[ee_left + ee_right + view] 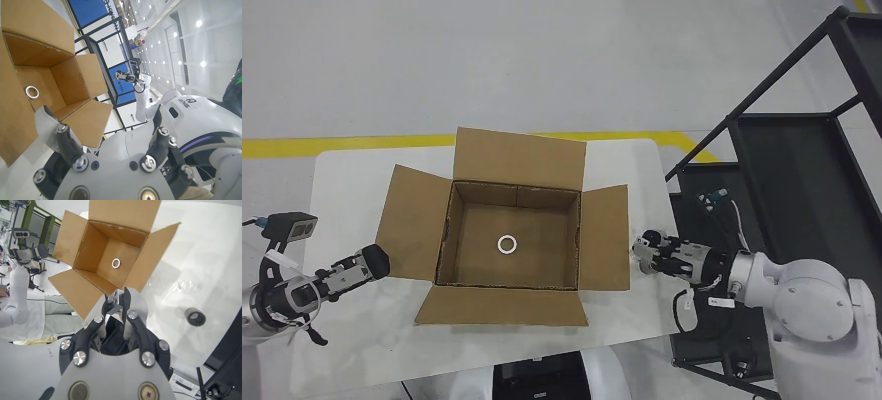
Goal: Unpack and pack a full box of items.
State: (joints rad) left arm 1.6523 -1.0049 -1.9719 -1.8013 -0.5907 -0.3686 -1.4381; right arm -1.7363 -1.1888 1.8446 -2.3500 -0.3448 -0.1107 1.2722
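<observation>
An open cardboard box (605,236) stands mid-table with all flaps folded out. One silver ring (508,243) lies on its floor, also seen as the ring (116,263) and the ring (32,92). My right gripper (643,252) hovers just off the box's right flap. It is shut on a small metal bracket (115,295) with bolt holes, pinched between the right gripper's (117,301) dark pads. My left gripper (376,262) sits off the left flap, and in its own view the left gripper (102,118) is open with nothing held.
The white table (352,190) has bare room left of the box and along its front. A dark metal shelf frame (802,170) stands close on the right. A short black cylinder (195,318) rests on the white surface beyond the right gripper.
</observation>
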